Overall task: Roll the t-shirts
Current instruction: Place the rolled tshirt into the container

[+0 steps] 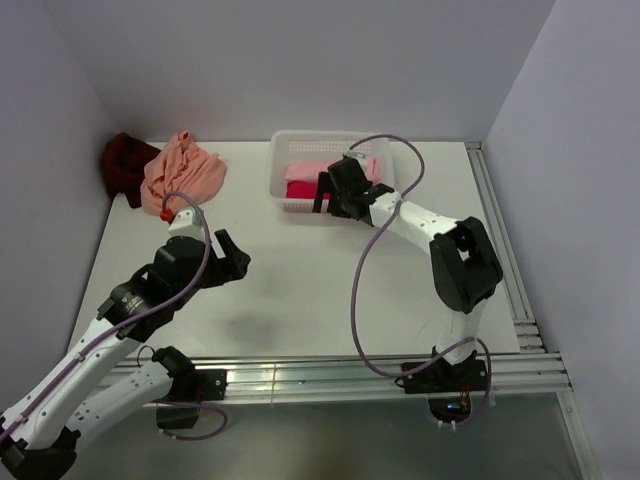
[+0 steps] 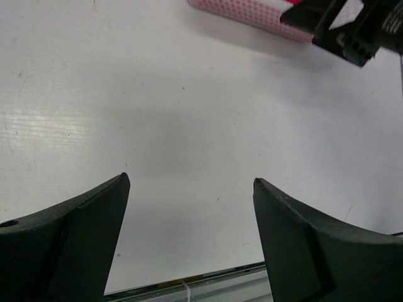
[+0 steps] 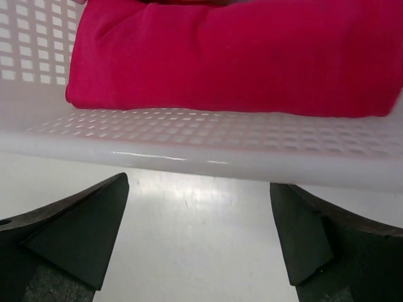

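A bright red t-shirt (image 3: 233, 56) lies rolled inside the white lattice basket (image 3: 220, 135), and it also shows in the top view (image 1: 301, 189). A light pink t-shirt (image 1: 312, 169) lies behind it in the basket. A peach-orange t-shirt (image 1: 182, 172) is crumpled at the far left of the table. A dark maroon t-shirt (image 1: 124, 163) is bunched in the far left corner. My right gripper (image 1: 328, 203) is open and empty just in front of the basket's near wall (image 3: 198, 189). My left gripper (image 1: 238, 255) is open and empty above bare table (image 2: 191, 182).
The basket (image 1: 280, 165) stands at the back middle of the white table, with walls close on the left, back and right. A metal rail (image 1: 350, 375) runs along the near edge. The right arm's cable (image 1: 365, 260) loops over the table.
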`<state>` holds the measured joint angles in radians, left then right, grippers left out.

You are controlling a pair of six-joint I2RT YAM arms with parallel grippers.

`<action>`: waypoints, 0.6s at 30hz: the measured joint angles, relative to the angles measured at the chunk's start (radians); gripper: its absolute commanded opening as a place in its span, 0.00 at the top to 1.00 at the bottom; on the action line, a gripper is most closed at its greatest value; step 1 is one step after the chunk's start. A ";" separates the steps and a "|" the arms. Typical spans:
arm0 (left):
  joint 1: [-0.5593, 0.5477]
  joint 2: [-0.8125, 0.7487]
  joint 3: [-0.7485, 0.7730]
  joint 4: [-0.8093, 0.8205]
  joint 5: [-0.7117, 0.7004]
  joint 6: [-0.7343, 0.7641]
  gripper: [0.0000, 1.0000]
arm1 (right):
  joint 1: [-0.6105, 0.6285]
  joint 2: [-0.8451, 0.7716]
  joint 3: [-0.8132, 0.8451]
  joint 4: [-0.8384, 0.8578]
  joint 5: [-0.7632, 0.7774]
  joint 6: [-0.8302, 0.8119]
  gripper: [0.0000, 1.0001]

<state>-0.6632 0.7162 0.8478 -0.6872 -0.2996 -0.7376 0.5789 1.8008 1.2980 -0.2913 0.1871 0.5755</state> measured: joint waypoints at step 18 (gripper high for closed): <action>-0.015 -0.111 -0.027 0.028 0.050 0.023 0.14 | -0.062 -0.815 -0.590 0.128 -0.017 -0.126 0.00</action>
<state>-0.6781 0.6052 0.8204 -0.6590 -0.2501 -0.7147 0.5171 0.9859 0.7078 -0.1635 0.1699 0.4496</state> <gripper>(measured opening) 0.859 0.997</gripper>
